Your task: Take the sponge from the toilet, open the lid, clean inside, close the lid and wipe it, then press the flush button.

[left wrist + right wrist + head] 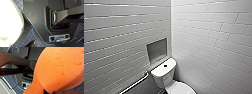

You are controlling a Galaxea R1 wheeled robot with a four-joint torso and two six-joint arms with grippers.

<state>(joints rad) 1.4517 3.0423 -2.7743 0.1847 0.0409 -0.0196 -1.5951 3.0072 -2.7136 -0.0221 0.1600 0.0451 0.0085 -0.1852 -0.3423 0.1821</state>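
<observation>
The white toilet stands in the corner of the tiled walls, at the lower middle of the head view. Its flush button is a small dark dot on the flat tank top. The white oval lid lies down over the bowl at the picture's lower edge. The orange sponge looms large in the right wrist view, pinched in my shut right gripper. In the left wrist view the white toilet bowl bulges close by, and my left gripper hangs open and holds nothing.
A metal grab bar runs along the left wall beside the tank. A recessed niche sits in that wall above it. The floor is dark blue tile. My dark base and a blue cable lie near the bowl.
</observation>
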